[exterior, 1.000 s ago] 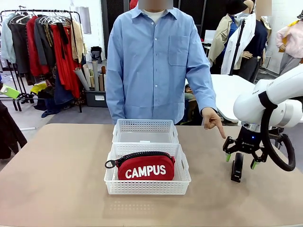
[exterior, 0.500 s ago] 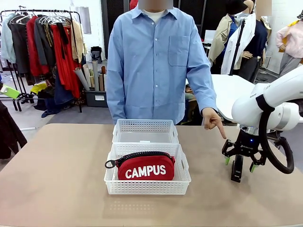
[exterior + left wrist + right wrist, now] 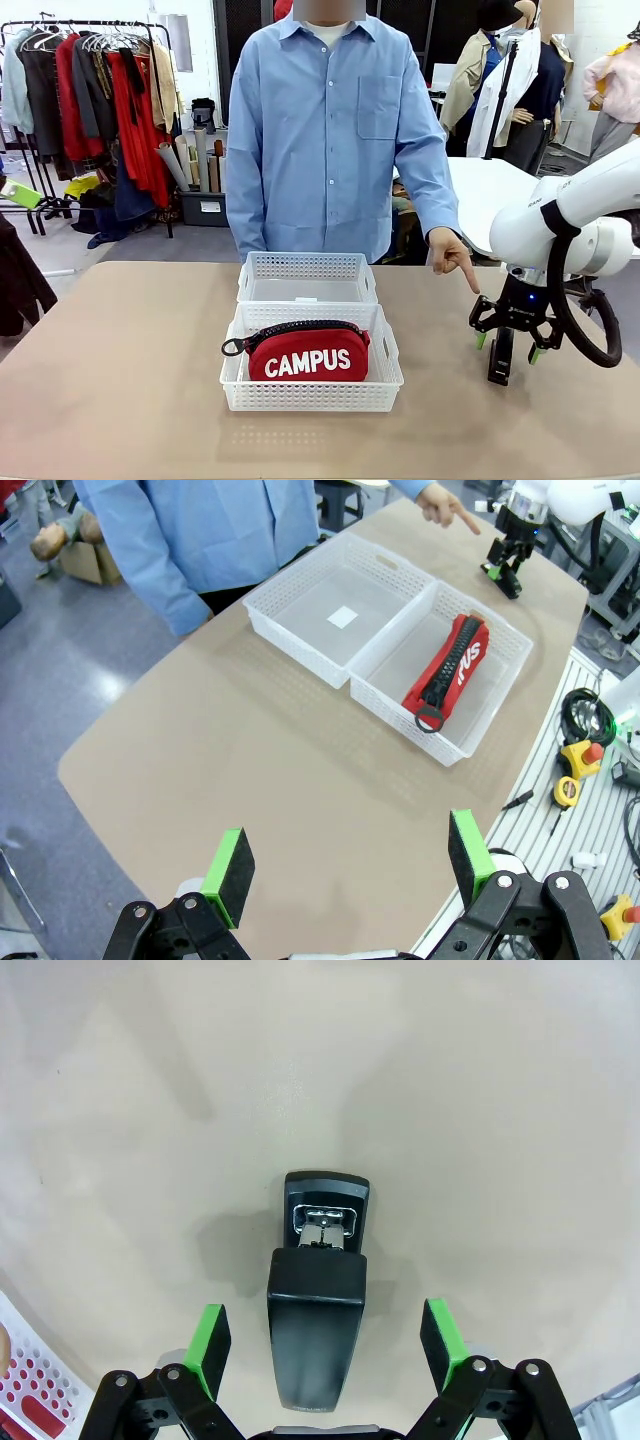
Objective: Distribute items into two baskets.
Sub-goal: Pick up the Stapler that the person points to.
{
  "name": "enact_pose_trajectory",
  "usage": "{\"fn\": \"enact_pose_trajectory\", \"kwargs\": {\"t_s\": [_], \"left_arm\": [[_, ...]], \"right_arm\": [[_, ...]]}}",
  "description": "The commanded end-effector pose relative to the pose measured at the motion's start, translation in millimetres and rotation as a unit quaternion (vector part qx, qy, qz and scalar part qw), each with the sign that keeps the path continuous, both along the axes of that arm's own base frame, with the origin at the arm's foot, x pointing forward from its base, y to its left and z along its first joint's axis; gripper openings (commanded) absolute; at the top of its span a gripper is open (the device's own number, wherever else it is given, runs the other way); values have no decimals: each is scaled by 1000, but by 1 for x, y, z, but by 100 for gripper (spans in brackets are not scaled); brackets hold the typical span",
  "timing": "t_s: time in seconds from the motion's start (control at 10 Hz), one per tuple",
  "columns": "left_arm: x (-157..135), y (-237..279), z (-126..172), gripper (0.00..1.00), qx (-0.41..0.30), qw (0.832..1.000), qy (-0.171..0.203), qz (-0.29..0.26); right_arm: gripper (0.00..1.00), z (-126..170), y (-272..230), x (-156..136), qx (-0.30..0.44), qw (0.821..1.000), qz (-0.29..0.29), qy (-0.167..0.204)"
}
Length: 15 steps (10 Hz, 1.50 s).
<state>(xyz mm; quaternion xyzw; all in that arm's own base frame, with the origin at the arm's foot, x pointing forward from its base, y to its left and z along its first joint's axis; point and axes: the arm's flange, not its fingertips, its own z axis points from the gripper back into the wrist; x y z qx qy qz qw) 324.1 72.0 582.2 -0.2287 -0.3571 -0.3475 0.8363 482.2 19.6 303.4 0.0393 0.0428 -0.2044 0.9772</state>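
Black stapler [image 3: 313, 1305], small and boxy, silver metal at one end

White capitals reading "CAMPUS" run across the front of the red pouch [image 3: 308, 357], in the lower middle of the front view. In the left wrist view, right of centre, the pouch's white letters show at a slant and only the last ones, "PUS", can be read.

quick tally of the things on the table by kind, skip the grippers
white lattice baskets: 2 (far, near)
red CAMPUS pouch: 1
black stapler: 1
total: 4
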Motion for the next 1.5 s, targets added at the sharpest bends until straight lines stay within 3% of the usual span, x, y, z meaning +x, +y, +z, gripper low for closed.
{"fn": "enact_pose_trajectory", "kwargs": {"t_s": [0.0,0.5,0.6,0.8,1.1,1.2,1.4], "left_arm": [[0,0,0,100,-2,1000,-2,-1],[0,0,0,100,-2,1000,-2,-1],[0,0,0,100,-2,1000,-2,-1],[0,0,0,100,-2,1000,-2,-1],[0,0,0,100,-2,1000,-2,-1],[0,0,0,100,-2,1000,-2,-1],[0,0,0,100,-2,1000,-2,-1]], "right_arm": [[100,0,1,0,2,1000,-2,0],[100,-2,1,1,-9,1000,-12,-1],[93,-3,2,1,-13,1000,-13,-2],[67,-4,4,1,-21,1000,-13,-6],[10,-4,6,1,-33,999,-5,-1],[0,-4,7,2,-34,999,-5,1],[0,-4,6,3,-35,999,-5,8]]}}
